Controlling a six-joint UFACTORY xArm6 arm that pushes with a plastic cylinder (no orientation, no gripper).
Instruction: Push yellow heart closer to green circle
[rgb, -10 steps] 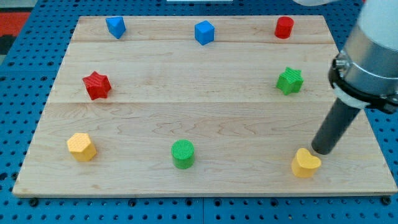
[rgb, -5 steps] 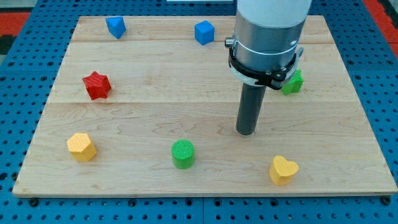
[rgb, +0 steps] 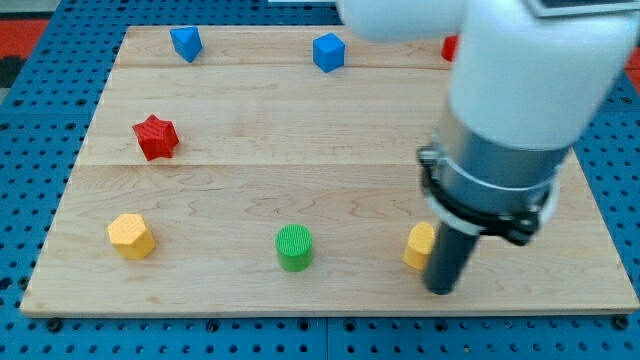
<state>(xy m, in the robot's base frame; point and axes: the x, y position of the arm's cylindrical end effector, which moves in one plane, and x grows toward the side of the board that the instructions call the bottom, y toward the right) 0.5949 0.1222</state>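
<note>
The yellow heart (rgb: 418, 246) lies near the view's bottom, right of centre, partly hidden behind my rod. The green circle (rgb: 294, 247) stands to its left on the same row, about a hand's width away. My tip (rgb: 440, 289) rests on the board just right of and below the heart, touching or almost touching it. The arm's large body covers the board's right side.
A yellow hexagon block (rgb: 131, 236) sits at the bottom left. A red star (rgb: 155, 137) is at the left. Two blue blocks (rgb: 186, 42) (rgb: 328, 51) lie along the top. A red block (rgb: 451, 47) peeks out at the top right.
The heart has slid left toward the green circle. My tip moved from the board's middle down to the heart's right side. The arm now hides the green star.
</note>
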